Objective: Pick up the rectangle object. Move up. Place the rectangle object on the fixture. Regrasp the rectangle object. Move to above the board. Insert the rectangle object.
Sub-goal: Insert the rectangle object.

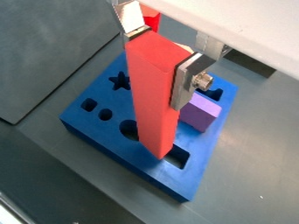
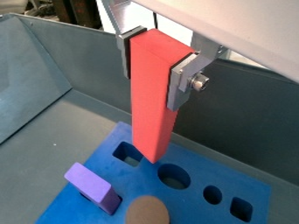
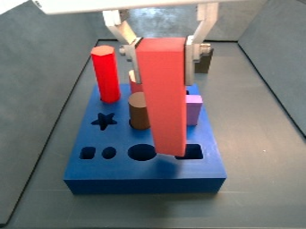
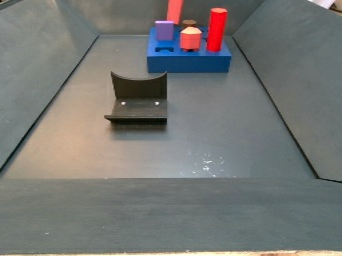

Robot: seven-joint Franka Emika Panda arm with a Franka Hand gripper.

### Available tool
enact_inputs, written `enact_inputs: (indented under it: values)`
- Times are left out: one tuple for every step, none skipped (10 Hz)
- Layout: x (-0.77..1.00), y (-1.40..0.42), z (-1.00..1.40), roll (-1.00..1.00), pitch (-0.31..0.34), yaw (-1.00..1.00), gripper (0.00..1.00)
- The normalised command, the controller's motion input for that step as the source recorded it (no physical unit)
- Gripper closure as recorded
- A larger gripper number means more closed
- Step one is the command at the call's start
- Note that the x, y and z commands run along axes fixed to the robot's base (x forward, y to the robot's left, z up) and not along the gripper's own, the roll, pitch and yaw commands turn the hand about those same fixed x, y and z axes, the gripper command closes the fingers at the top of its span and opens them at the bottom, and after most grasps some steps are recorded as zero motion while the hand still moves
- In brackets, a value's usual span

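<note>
My gripper (image 1: 160,52) is shut on the upper end of the rectangle object (image 1: 152,105), a long salmon-red block that hangs upright. Both wrist views and a side view show the grip (image 2: 155,68) (image 3: 159,45). The block's lower end (image 3: 174,150) is at the rectangular hole (image 1: 179,159) near a corner of the blue board (image 1: 105,131). I cannot tell whether it has entered the hole. The dark fixture (image 4: 138,100) stands bare on the floor, well away from the board (image 4: 187,62). The gripper is out of that side view.
On the board stand a bright red hexagonal post (image 3: 106,74), a brown cylinder (image 3: 140,112) and a short purple block (image 3: 192,109), the last close beside the held block (image 1: 205,112). Star (image 1: 119,83) and circle (image 2: 173,175) holes are open. Grey walls surround the floor.
</note>
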Motion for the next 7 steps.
enact_inputs:
  values:
    - [0.87,0.0,-0.07,0.09,0.06,-0.11,1.0]
    - [0.79,0.0,-0.09,0.1,0.074,-0.05,1.0]
    - [0.69,0.0,-0.1,0.07,0.067,-0.01,1.0]
    - [0.56,0.0,-0.08,0.05,0.06,0.0,1.0]
    - [0.49,0.0,-0.06,0.05,0.05,0.0,1.0]
    - [0.44,0.0,-0.05,0.05,0.053,0.0,1.0]
    - [0.32,0.0,-0.01,0.07,0.057,0.0,1.0]
